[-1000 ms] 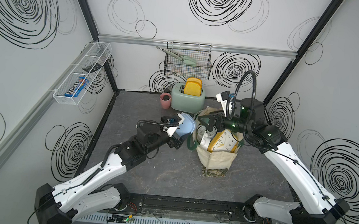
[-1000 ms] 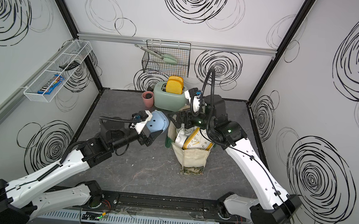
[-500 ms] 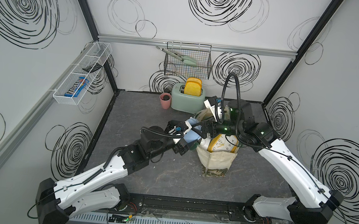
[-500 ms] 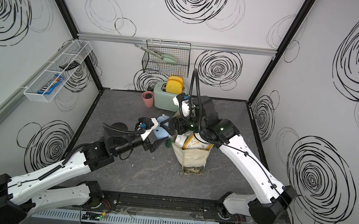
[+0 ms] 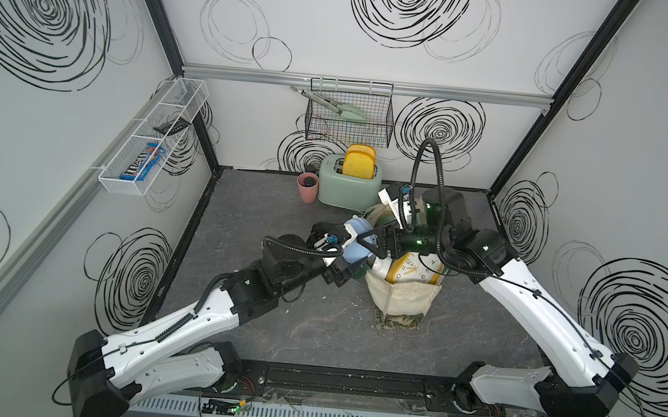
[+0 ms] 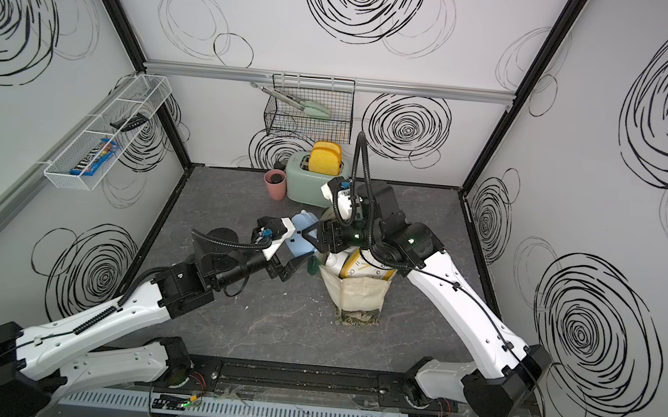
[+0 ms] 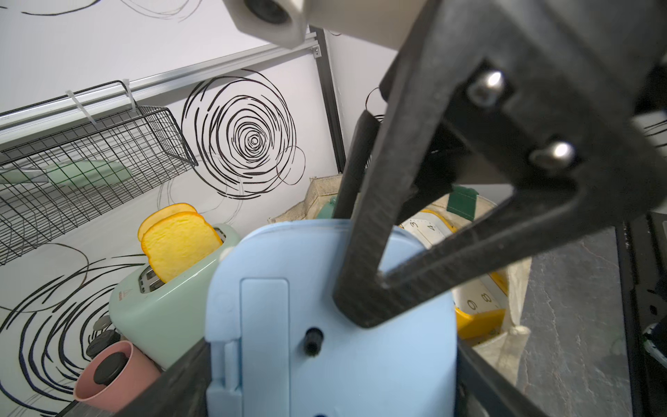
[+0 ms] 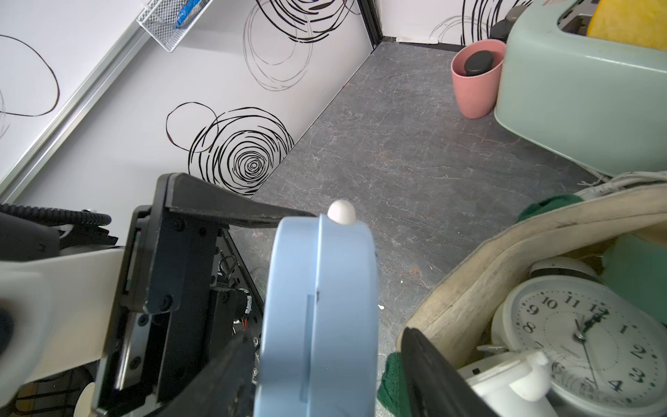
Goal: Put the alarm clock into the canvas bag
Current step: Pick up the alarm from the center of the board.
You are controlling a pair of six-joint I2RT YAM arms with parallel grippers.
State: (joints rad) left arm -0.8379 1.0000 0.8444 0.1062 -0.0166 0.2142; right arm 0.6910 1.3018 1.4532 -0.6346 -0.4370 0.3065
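- The left gripper [image 5: 342, 260] is clamping the blue alarm clock [image 5: 354, 251] by its two side edges. Its fingers [image 7: 172, 382] are pressing on the casing and holding it in the air, clear of the table [image 5: 291, 330].
- In both top views, taking 12 o'clock as the back wall, the alarm clock is hanging at 9 o'clock of the canvas bag [image 5: 402, 304]. It is just beside the rim and outside the mouth.
- The right gripper [image 8: 326, 372] is reaching in from 3 o'clock, its fingers spread across the clock's front and back.
- In the right wrist view one of its fingers [image 8: 433, 379] is standing off the clock with a gap showing. The other is lying close against the opposite face, and contact there cannot be told.
- The canvas bag is standing upright near the table's middle, holding a yellow clock [image 5: 412, 267] and a white clock [image 8: 592, 335].
- A mint toaster [image 5: 347, 185] is sitting at 11 o'clock from the bag, with a pink cup [image 5: 307, 188] just beside it at its 9 o'clock.
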